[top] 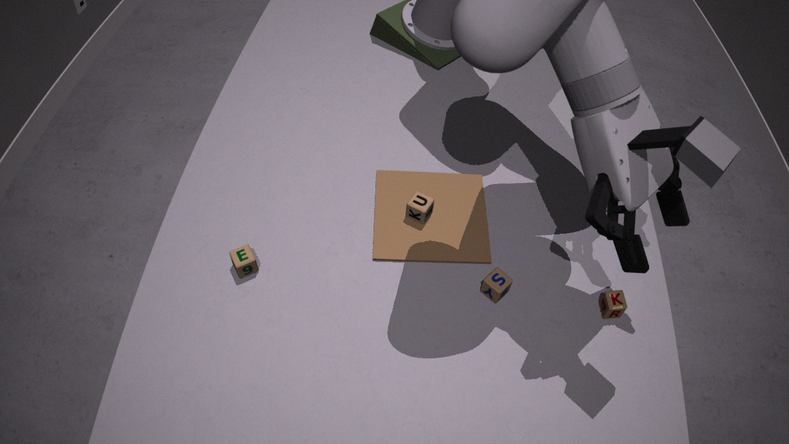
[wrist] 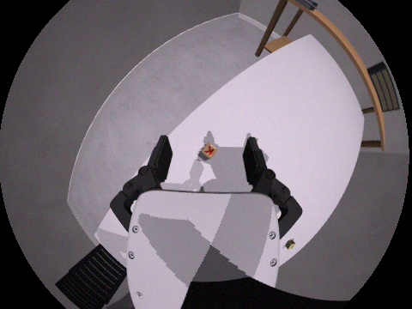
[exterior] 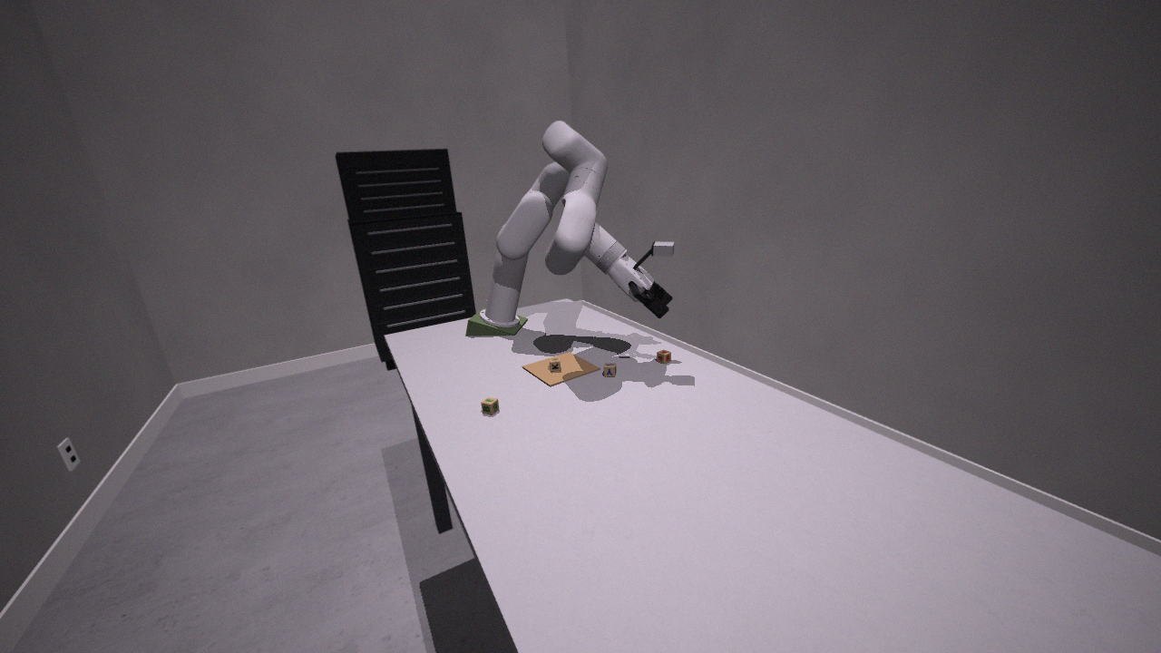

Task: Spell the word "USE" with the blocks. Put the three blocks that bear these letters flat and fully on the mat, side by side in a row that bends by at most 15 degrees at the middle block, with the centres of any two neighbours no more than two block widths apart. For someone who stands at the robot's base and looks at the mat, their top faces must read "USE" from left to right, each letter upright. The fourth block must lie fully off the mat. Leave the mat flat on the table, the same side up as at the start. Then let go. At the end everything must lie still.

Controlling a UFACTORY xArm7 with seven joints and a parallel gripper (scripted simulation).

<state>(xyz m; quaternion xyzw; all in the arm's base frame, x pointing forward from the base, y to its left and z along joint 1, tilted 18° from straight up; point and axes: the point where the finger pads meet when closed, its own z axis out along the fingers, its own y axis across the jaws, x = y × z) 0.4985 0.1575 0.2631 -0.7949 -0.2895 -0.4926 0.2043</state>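
The tan mat (top: pixel 431 216) lies flat on the white table. The block with a black U on top (top: pixel 419 209) sits on the mat near its middle. The block with a blue S on top (top: pixel 495 285) lies on the table just off the mat's near right corner. The block with a green E on top (top: pixel 243 261) lies far to the left. The block with a red K on top (top: pixel 613 303) lies at the right; it also shows in the wrist view (wrist: pixel 209 151). My gripper (top: pixel 653 237) is open and empty, in the air above and behind the K block.
The arm's green base plate (top: pixel 410 32) stands at the far end of the table. The table's right edge runs close to the K block. A black slatted cabinet (exterior: pixel 405 243) stands behind the table. The E block also shows small in the wrist view (wrist: pixel 291 244).
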